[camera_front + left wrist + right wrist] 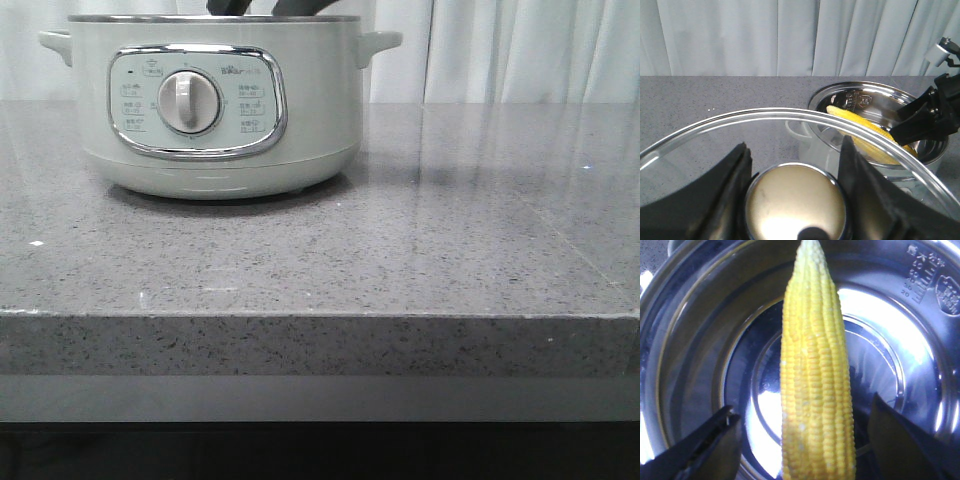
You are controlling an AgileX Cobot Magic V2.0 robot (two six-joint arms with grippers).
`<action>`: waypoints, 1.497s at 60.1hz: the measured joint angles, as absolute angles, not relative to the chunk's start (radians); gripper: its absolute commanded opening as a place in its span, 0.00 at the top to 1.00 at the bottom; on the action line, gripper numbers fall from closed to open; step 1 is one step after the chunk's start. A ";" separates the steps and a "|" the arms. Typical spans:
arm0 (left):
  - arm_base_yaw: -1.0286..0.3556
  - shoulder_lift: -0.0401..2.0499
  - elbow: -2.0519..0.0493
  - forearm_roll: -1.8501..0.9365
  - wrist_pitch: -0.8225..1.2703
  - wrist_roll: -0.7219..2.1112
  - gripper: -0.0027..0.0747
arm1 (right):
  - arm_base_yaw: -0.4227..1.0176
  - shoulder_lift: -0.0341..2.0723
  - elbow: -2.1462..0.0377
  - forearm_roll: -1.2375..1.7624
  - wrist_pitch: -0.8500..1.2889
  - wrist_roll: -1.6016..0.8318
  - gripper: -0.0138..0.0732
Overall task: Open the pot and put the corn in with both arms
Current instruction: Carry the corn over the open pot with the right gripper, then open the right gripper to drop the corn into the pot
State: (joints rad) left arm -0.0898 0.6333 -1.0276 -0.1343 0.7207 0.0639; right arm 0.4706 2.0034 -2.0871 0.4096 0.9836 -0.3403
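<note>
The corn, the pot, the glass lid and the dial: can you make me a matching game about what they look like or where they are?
Things:
1. corn
2. pot
3. glass lid
4. dial

Descriptions:
A. see-through, its knob between the left claw fingers
B. bright yellow, inside the shiny bowl
C. round, on the front panel
D. pale mint-white, two side handles

Pairs: 1-B, 2-D, 3-A, 4-C
</note>
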 measured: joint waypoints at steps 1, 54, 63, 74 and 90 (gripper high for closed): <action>-0.090 0.633 -1.028 -0.134 0.721 0.064 0.78 | 0.471 1.996 -2.087 0.402 0.987 -0.333 0.22; -0.090 0.633 -1.028 -0.134 0.721 0.064 0.78 | 0.471 1.073 -1.229 0.318 0.663 -0.243 0.22; -0.090 0.633 -1.028 -0.134 0.721 0.064 0.78 | 0.471 0.941 -1.082 0.318 0.613 -0.243 0.22; -0.090 0.633 -1.028 -0.134 0.721 0.064 0.78 | 0.471 0.842 -0.964 0.318 0.576 -0.243 0.22; -0.090 0.638 -1.028 -0.139 0.712 0.064 0.78 | 0.471 0.831 -0.949 0.318 0.559 -0.243 0.22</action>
State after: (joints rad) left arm -0.0898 0.6378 -1.0276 -0.1387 0.7121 0.0639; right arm 0.4706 0.8307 -0.9491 0.3184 0.5591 -0.2433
